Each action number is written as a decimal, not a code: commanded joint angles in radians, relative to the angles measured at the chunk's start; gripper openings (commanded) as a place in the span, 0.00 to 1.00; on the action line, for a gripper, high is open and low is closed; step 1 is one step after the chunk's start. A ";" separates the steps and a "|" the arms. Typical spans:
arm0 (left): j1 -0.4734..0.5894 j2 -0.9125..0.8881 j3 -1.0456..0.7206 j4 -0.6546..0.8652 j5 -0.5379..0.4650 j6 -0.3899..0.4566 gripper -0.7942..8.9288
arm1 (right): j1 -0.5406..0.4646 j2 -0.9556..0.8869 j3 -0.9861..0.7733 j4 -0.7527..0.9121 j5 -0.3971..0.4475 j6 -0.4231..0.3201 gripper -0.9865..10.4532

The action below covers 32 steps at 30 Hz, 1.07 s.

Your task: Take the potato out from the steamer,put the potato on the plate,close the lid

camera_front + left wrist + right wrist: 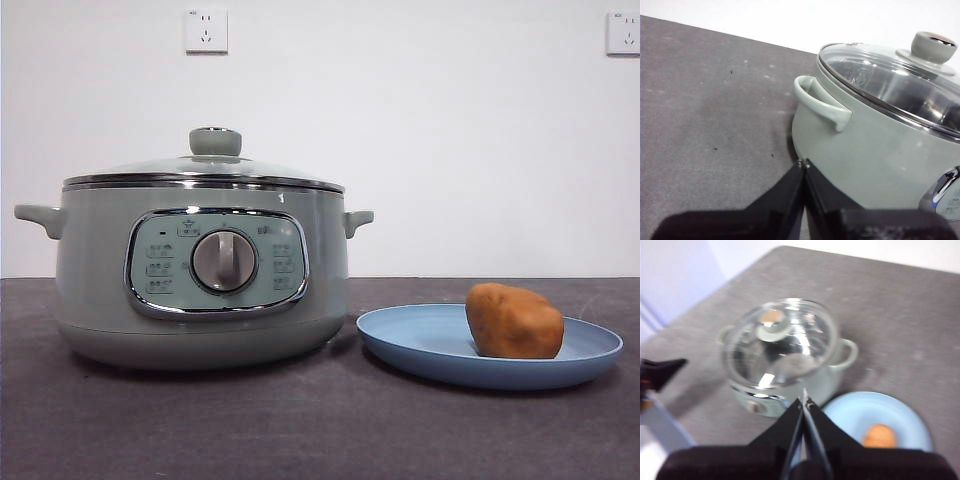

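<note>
The sage-green steamer (200,270) stands on the left of the table with its glass lid (205,168) resting on top. To its right, the orange-brown potato (513,322) lies on the blue plate (420,345). My left gripper (803,164) is shut and empty, low beside the steamer's side handle (822,102). My right gripper (804,401) is shut and empty, high above the table, looking down on the steamer (785,360), the lid (777,342), the plate (855,412) and the potato (879,435). Neither gripper shows in the front view.
The dark grey table (300,430) stretches in front of the steamer and plate. A white wall with two sockets (206,30) stands behind. The left arm's black tip (660,372) shows at the edge of the right wrist view.
</note>
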State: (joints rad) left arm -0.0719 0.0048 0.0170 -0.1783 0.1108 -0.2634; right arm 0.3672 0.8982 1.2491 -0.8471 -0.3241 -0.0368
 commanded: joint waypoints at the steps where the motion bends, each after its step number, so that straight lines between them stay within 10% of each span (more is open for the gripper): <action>1: 0.002 -0.002 -0.013 0.002 -0.005 -0.005 0.08 | -0.069 -0.024 -0.004 -0.031 0.056 -0.060 0.09; 13: 0.002 -0.002 -0.013 0.002 -0.005 -0.003 0.08 | -0.391 -0.284 -0.519 0.415 0.039 0.004 0.09; 22: 0.002 -0.002 -0.013 0.002 -0.005 -0.003 0.08 | -0.398 -0.544 -1.040 0.843 0.080 0.129 0.09; 32: 0.002 -0.002 -0.013 0.002 -0.004 -0.003 0.08 | -0.395 -0.702 -1.217 0.883 0.199 0.246 0.09</action>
State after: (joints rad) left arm -0.0719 0.0048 0.0170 -0.1783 0.1104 -0.2634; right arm -0.0284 0.2024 0.0437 0.0235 -0.1280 0.1883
